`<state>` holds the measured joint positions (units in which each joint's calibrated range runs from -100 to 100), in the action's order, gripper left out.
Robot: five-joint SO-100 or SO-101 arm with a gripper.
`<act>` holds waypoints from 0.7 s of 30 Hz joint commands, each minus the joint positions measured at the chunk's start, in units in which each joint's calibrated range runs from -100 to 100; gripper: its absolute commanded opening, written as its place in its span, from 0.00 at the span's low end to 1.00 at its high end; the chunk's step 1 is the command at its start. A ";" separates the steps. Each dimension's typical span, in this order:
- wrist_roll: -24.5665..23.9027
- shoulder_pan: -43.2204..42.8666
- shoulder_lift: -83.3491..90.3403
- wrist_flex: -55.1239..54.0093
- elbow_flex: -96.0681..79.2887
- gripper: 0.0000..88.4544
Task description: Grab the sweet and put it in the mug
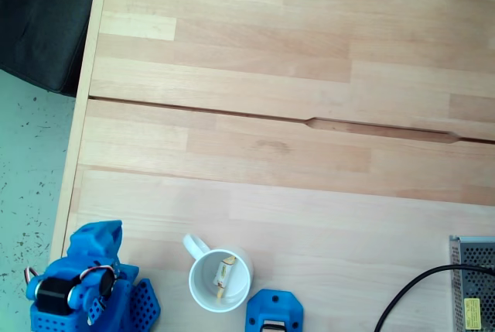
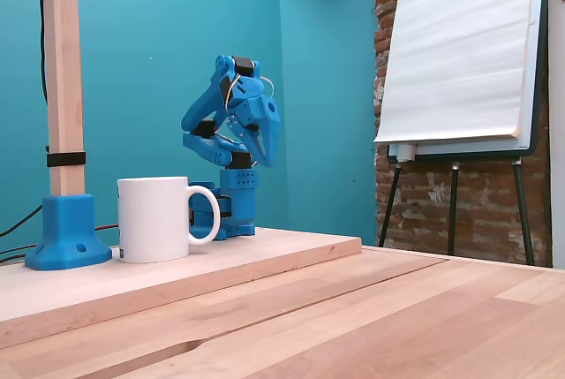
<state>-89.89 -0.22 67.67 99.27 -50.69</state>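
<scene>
Wood, glazed ceramic and matt blue plastic on my bench.

I see a table (image 1: 309, 53) of pale jointed wooden planks, smooth with a satin sheen; the mug (image 1: 203, 295) looks like glossy white ceramic, and the sweet (image 1: 223, 272) inside it has a shiny white wrapper with gold ends. My arm (image 2: 231, 123) and the post base (image 2: 66, 233) look like matt blue plastic. The box (image 1: 473, 285) at the edge is perforated grey metal, and behind stands rough brick (image 2: 468, 202).
</scene>
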 commanded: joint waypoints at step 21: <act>-0.88 -0.65 5.91 0.41 -11.13 0.00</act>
<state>-89.89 -0.37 73.84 99.10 -60.91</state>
